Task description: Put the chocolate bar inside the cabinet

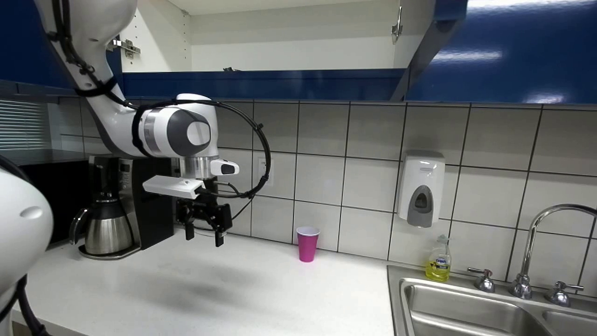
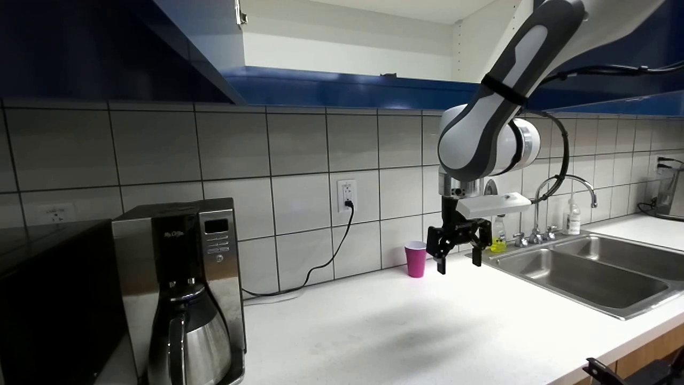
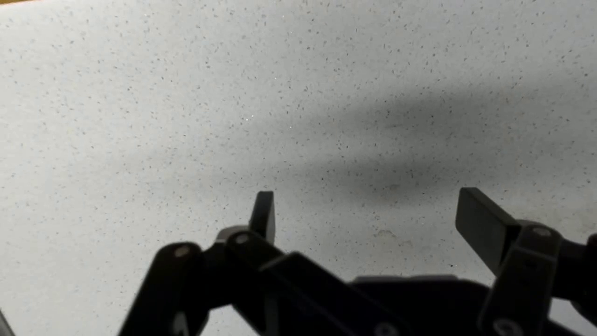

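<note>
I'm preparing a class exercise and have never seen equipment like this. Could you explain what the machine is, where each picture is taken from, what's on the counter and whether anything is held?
It is a white jointed robot arm ending in a black two-fingered gripper. Two pictures are taken from outside the robot, looking at the scene from different places. The third is taken from its wrist, looking down at the speckled pale countertop. On that countertop stand a tapered pink cup, a silver and black coffee maker and a black box-shaped appliance. A stainless steel sink is set into the countertop. Above, a glossy dark blue cabinet with a cream interior stands open. The gripper is open and holds nothing.
</note>
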You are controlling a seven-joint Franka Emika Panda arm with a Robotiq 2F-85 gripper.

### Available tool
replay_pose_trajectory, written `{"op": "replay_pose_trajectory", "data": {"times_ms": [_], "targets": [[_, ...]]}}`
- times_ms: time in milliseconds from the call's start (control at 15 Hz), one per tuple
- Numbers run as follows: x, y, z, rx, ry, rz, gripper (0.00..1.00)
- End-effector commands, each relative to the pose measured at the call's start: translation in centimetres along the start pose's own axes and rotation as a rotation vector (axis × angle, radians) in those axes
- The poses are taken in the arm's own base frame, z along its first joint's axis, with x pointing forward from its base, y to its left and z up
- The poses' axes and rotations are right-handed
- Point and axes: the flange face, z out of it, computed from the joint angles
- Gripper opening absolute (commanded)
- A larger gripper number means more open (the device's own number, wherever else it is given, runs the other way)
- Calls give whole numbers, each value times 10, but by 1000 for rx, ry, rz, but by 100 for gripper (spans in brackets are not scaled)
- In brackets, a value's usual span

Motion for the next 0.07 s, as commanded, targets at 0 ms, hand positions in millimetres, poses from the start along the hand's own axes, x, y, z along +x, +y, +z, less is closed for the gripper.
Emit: {"op": "replay_pose_trajectory", "data": {"times_ms": [0], "targets": [[0, 0, 0, 0, -1, 0, 100]]}}
